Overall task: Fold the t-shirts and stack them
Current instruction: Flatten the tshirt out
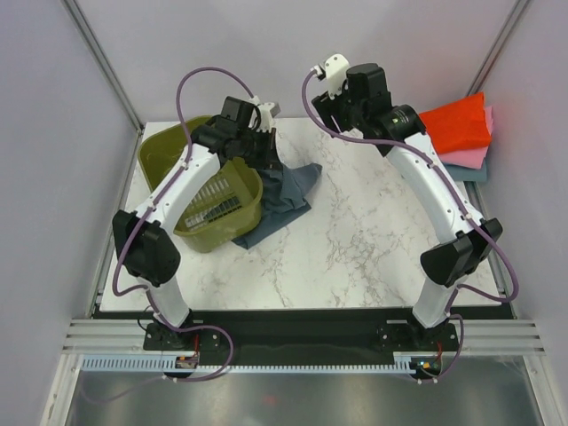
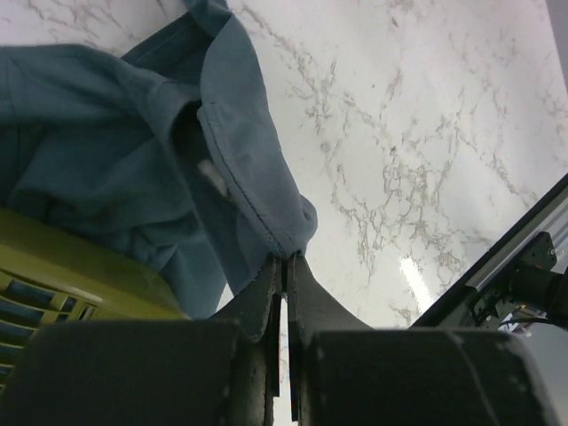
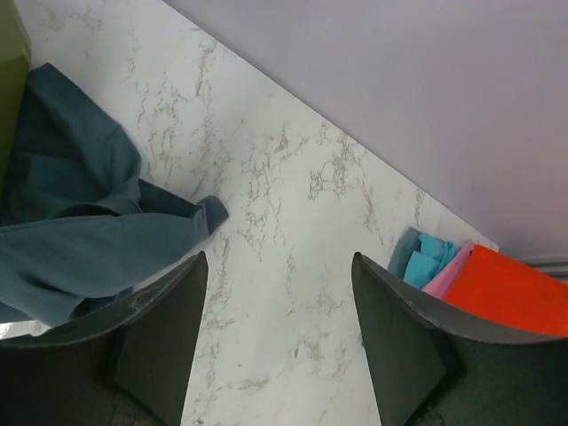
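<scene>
A slate blue-grey t-shirt [image 1: 282, 202] hangs crumpled from my left gripper [image 1: 266, 153], draping down beside the basket onto the marble table. In the left wrist view the left gripper [image 2: 287, 259] is shut on a hem fold of the blue-grey t-shirt [image 2: 133, 160]. My right gripper [image 3: 280, 262] stands open high above the table's back middle, nothing between its fingers; the blue-grey t-shirt [image 3: 71, 231] lies to its left. Folded t-shirts are stacked at the back right: red-orange [image 1: 454, 124] on top, pink [image 1: 470, 157] under it, teal blue [image 3: 429, 259] at the bottom.
An olive-green plastic basket [image 1: 202, 191] stands at the table's back left, under the left arm. Grey walls close in the back and sides. The marble table [image 1: 355, 240] shows bare between the shirt and the stack.
</scene>
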Controlling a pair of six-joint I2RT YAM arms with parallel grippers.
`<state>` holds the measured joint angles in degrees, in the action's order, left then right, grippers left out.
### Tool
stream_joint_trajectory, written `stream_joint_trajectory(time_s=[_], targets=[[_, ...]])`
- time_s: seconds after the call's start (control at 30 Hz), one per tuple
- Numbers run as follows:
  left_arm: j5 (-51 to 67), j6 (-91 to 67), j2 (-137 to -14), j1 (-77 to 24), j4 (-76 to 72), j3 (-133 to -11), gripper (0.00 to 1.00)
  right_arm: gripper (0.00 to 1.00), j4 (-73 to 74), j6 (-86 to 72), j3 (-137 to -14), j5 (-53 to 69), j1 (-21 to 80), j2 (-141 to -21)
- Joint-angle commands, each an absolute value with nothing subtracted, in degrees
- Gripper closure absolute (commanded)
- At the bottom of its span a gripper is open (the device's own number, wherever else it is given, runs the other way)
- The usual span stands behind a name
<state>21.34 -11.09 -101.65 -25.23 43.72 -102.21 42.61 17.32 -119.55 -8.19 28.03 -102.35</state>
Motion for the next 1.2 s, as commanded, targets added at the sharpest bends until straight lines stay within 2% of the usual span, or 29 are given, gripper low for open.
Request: stream_joint_trajectory(time_s=[0.0, 0.2, 0.27, 0.3, 0.37, 0.4, 0.5, 0.53, 0.73, 0.93, 1.07, 1.1, 1.17], targets=[[23.1, -10.9, -99.8, -24.7, 42.1, -102.7, 0.98, 0.26, 41.9, 17.4, -118.6, -10.1, 26.3, -101.1], [29.3, -6.9, -106.5, -29.7, 45.2, -107.7, 0.97, 0.24, 42.4, 15.0, -117.7, -9.3, 23.5, -102.1], [32.8, -5.7, -107.5, -31.8, 45.8, -107.1, 0.86, 0.21, 42.5, 14.2, -116.9, -8.1, 23.5, -101.9], [32.9, -5.8, -107.5, -32.2, 45.8, -106.6, 0.61, 0.20, 42.6, 13.6, -116.5, -7.0, 23.4, -101.8], [29.9, -5.5, -107.1, -31.9, 46.1, -104.6, 0.25, 0.20, 42.9, 13.6, -116.5, -6.9, 23.4, -102.0], [28.4, -5.3, -106.9, -31.6, 46.3, -103.5, 0.15, 0.20, 42.8, 13.7, -116.5, -7.0, 23.4, -102.0], [28.8, -6.7, -107.5, -28.8, 46.5, -99.2, 0.03, 0.19, 42.8, 13.9, -117.0, -7.0, 23.3, -102.2], [29.4, -7.1, -107.7, -28.2, 46.2, -97.2, 0.01, 0.19, 42.8, 14.0, -117.0, -6.9, 23.1, -102.4], [27.7, -8.4, -113.4, -24.5, 46.4, -98.6, 0.01, 0.18, 42.9, 13.3, -115.8, -5.3, 22.8, -102.7], [21.4, -10.1, -109.8, -19.1, 47.7, -94.8, 0.01, 0.13, 45.6, 13.6, -113.2, -0.1, 22.6, -104.1], [20.1, -9.6, -103.4, -13.7, 48.3, -91.1, 0.01, 0.12, 44.8, 13.3, -103.3, 12.3, 22.0, -107.1], [20.1, -9.5, -102.7, -13.0, 48.3, -90.9, 0.01, 0.12, 45.3, 13.5, -101.4, 20.1, 22.0, -111.0], [20.0, -9.1, -101.4, -11.7, 48.4, -90.8, 0.01, 0.15, 48.5, 13.5, -102.3, 26.3, 22.0, -116.7]])
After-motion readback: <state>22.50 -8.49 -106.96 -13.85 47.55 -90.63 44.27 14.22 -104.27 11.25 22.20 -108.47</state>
